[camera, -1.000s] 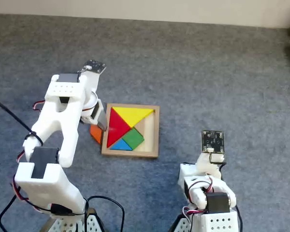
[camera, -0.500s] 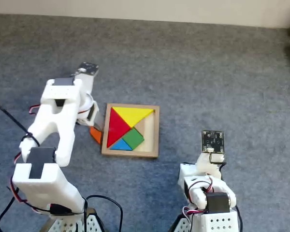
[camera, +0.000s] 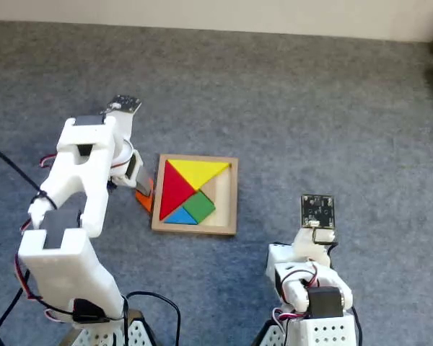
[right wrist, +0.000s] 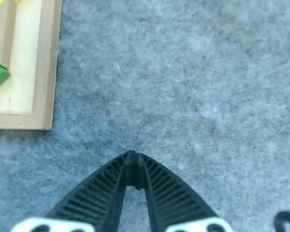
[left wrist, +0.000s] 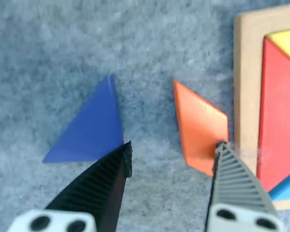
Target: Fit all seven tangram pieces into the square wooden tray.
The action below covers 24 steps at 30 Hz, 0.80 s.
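- We see the left hand released — the flat orange parallelogram piece lies at one fingertip, the flat blue triangle piece at the other.
- Right hand clenched over the grey worktop.

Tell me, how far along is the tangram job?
Done: red triangle, yellow triangle, green square and light blue triangle lie in the tray. In hand: left gripper hangs open over the orange piece and dark blue triangle on the carpet. Left: those two at least.

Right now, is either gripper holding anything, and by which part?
Nothing is held. The left gripper is open over the carpet between the blue triangle and the orange parallelogram; the right gripper is shut on nothing.
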Motion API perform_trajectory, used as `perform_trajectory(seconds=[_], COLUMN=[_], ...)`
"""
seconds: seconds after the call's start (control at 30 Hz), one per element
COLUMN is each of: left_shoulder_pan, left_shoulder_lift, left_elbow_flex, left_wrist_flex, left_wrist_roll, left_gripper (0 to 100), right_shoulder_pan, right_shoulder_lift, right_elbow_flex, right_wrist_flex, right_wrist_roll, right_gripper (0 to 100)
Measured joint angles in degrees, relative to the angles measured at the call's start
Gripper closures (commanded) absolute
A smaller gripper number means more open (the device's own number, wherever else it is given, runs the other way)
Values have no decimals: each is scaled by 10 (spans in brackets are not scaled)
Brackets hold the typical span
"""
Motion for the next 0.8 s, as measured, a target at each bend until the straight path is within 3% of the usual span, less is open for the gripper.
perform_trajectory(seconds=[0.3, 0.53, 0.8], left_shoulder_pan=[48, 71, 82], left_shoulder_lift=[95, 100, 100], left_elbow_flex=[-124, -127, -127], left_wrist_flex=[80, 81, 85], left_wrist_roll=[0, 0, 0], left_gripper=[806, 810, 898], right_shoulder_pan=[0, 0, 0], right_shoulder_lift=[0, 0, 0], right_elbow_flex=[0, 0, 0], right_wrist_flex=[0, 0, 0], right_wrist_roll=[0, 0, 0], right_gripper=[994, 994, 994])
